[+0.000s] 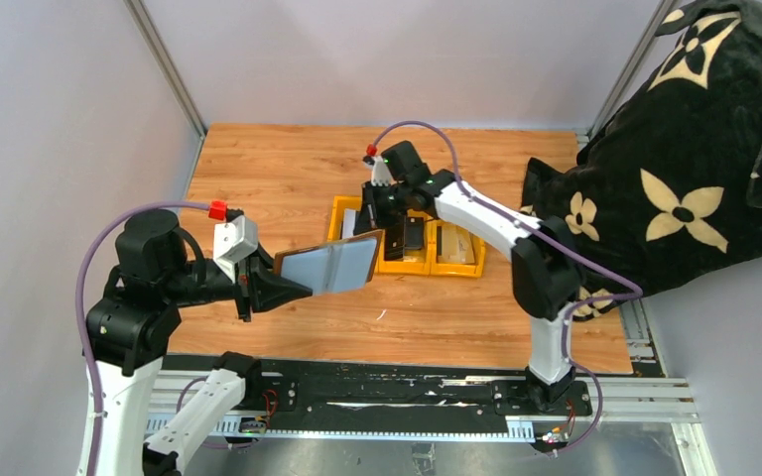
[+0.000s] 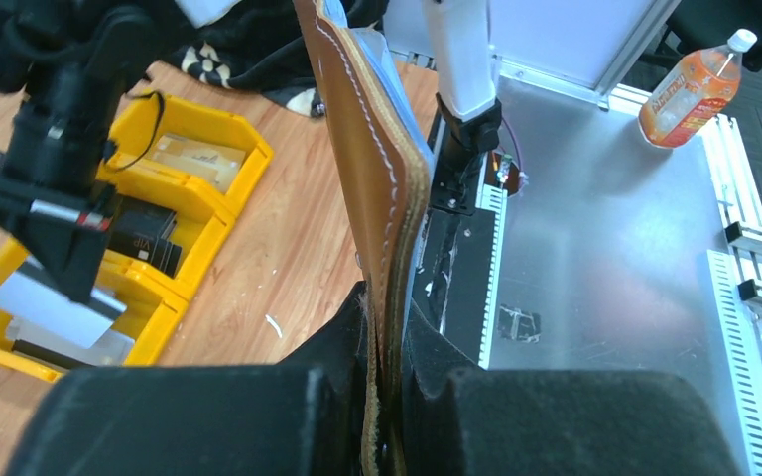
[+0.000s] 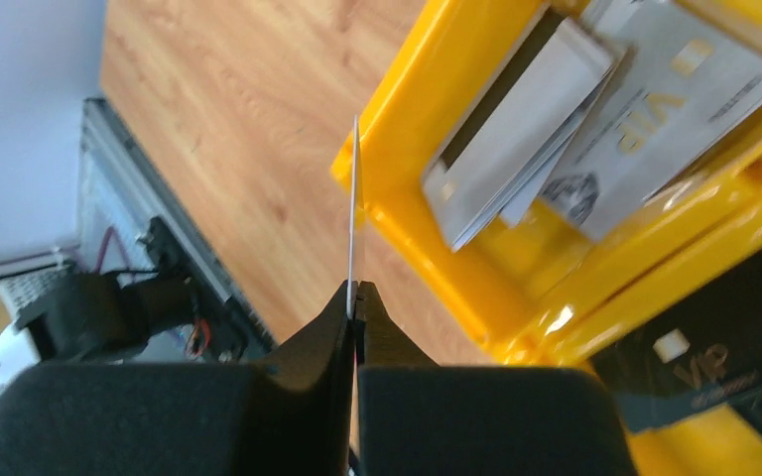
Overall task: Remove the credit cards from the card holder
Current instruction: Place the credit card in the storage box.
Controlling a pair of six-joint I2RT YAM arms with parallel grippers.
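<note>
My left gripper (image 1: 280,288) is shut on the left edge of the card holder (image 1: 332,266) and holds it open above the table, silvery-grey inside facing up. In the left wrist view the card holder's brown outside (image 2: 367,169) stands edge-on between my shut jaws (image 2: 387,322). My right gripper (image 1: 370,220) hangs over the left compartment of the yellow bin (image 1: 407,266), shut on a silvery-grey credit card (image 2: 55,309). That card shows edge-on (image 3: 354,208) in the right wrist view between shut jaws (image 3: 355,295). More silvery cards (image 3: 556,129) lie in that compartment, and black cards (image 3: 714,367) in the middle one.
The bin's right compartment holds tan cards (image 1: 458,243). A black cloth with cream flowers (image 1: 695,169) is heaped at the right side of the table. An orange drink bottle (image 2: 695,89) stands on the metal floor beyond the table's near edge.
</note>
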